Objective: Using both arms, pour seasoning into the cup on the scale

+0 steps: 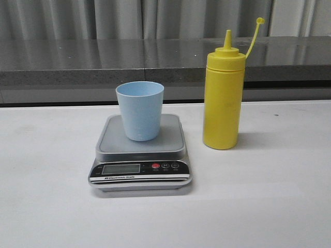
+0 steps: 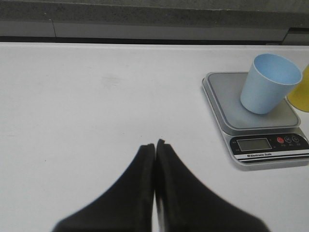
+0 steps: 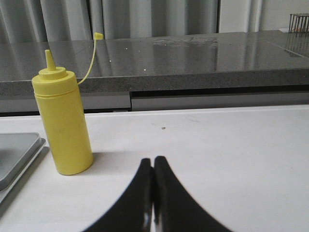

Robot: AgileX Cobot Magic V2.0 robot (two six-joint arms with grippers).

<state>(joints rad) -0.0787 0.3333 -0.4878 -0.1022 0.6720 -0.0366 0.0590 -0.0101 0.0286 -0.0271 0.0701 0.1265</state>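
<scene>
The pale blue cup (image 1: 140, 110) stands upright on the silver-grey scale (image 1: 140, 155) at the table's middle. The yellow seasoning bottle (image 1: 223, 98) stands upright on the table just right of the scale, its cap hanging open on its strap. No arm shows in the front view. In the left wrist view my left gripper (image 2: 155, 143) is shut and empty, over bare table well to the left of the scale (image 2: 270, 147) and cup (image 2: 268, 83). In the right wrist view my right gripper (image 3: 153, 160) is shut and empty, to the right of the bottle (image 3: 63, 123).
A dark grey stone counter (image 1: 103, 59) runs along the back of the white table (image 1: 269, 196), with grey curtains behind it. A corner of the scale (image 3: 14, 154) shows in the right wrist view. A wire rack (image 3: 298, 21) stands on the counter.
</scene>
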